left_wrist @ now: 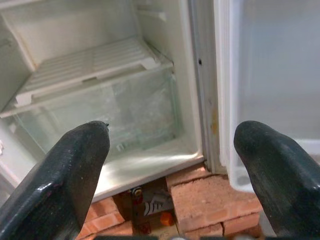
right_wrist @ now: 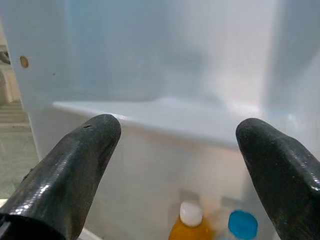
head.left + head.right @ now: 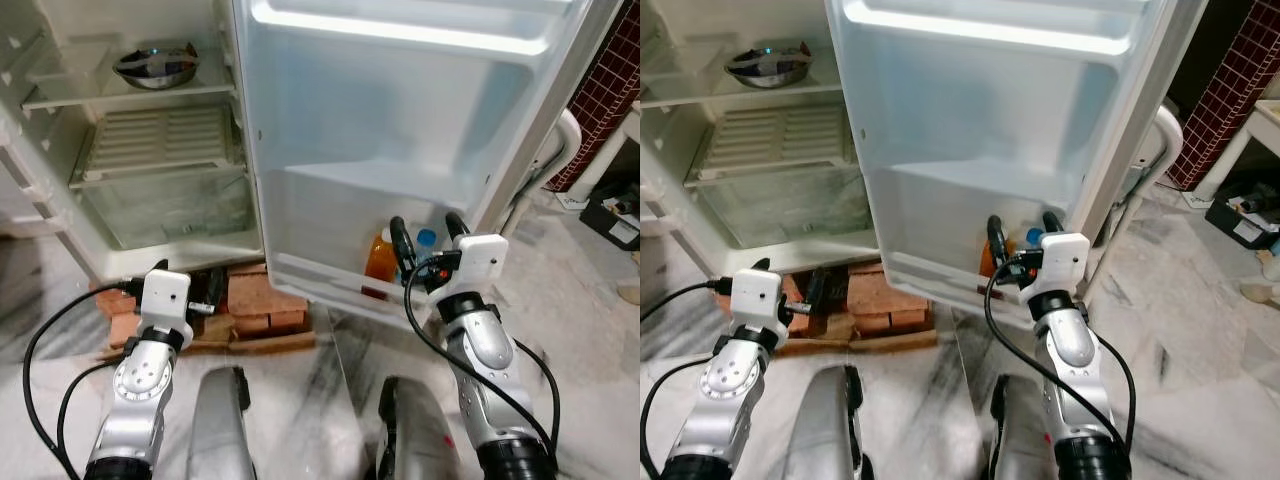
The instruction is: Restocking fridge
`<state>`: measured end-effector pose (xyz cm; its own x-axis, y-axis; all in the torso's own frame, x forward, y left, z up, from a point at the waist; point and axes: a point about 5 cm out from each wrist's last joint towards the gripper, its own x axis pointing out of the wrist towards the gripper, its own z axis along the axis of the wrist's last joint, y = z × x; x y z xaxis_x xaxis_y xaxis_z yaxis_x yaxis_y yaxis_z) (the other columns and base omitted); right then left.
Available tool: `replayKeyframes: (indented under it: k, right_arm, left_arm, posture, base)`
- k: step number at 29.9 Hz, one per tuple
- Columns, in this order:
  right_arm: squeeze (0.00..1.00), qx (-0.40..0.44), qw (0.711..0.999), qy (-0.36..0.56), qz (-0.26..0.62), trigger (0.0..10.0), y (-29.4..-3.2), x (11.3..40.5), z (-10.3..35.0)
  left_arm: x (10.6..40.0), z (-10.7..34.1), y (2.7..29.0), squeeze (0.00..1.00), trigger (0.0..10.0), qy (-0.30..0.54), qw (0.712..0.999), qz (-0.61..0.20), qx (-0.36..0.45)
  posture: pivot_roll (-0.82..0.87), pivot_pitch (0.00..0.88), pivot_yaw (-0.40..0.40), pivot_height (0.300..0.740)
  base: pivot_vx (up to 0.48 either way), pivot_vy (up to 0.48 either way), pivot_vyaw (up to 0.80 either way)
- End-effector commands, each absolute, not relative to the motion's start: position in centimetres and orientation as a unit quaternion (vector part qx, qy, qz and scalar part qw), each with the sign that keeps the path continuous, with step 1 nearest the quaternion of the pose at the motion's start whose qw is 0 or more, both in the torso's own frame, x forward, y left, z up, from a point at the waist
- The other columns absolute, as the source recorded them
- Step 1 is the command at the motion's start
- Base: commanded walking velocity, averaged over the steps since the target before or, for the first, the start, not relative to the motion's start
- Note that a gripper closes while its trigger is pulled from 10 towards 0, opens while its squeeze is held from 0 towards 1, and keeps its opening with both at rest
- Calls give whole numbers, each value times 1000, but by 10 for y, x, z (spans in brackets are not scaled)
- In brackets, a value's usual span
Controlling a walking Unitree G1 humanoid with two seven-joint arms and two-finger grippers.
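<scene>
Fridge (image 3: 150, 210) is open, door (image 3: 400, 130) swung wide. Two bottles sit in the bottom door bin (image 3: 330, 285), at its outer end: an orange bottle (image 3: 381, 258) with a white cap and, just beside it, a blue-capped bottle (image 3: 427, 243).

Right gripper (image 3: 428, 245) hovers just above that bin, fingers spread wide and empty — the bottles stand below and between them in the wrist view. Left gripper (image 1: 170, 165) is low by the brick plinth (image 3: 255, 300) under the cabinet, also spread wide, holding nothing.

Cabinet: a steel bowl (image 3: 155, 67) on the upper shelf; the ribbed shelf (image 3: 160, 140) and crisper drawer (image 3: 170, 205) look bare.

My read: a placement in the door bin looks finished and the right arm is free. Next — back the right gripper straight up and out without clipping the caps, then fetch the next item; no stock is visible.
</scene>
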<state>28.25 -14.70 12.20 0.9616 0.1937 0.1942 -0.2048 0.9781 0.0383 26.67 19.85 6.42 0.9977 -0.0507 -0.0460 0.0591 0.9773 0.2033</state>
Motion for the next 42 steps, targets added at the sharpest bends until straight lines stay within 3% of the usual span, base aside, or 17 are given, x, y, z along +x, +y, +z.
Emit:
replayKeyframes:
  k: [1, 11, 26, 42]
  right_arm:
    - [0, 29, 989, -99, 101, 10000, -149, 281, 127]
    - [0, 39, 993, -60, 94, 10000, -151, 277, 119]
    - [0, 31, 996, -2, 88, 10000, -150, 277, 101]
    - [0, 35, 992, -8, 120, 10000, -147, 279, 102]
  left_arm:
    - [267, 64, 197, 0, 10000, 19, 994, -28, 102]
    - [267, 58, 190, 0, 10000, 34, 995, -32, 94]
    - [268, 56, 184, 0, 10000, 38, 994, -40, 92]
    - [272, 55, 180, 0, 10000, 37, 994, -45, 89]
  posture:
    - [43, 0, -17, 641]
    - [36, 0, -15, 711]
    - [35, 0, -18, 711]
    - [28, 0, -25, 711]
  base:
    - [0, 0, 0]
    - [0, 0, 0]
    - [0, 0, 0]
    - [-336, 0, 0]
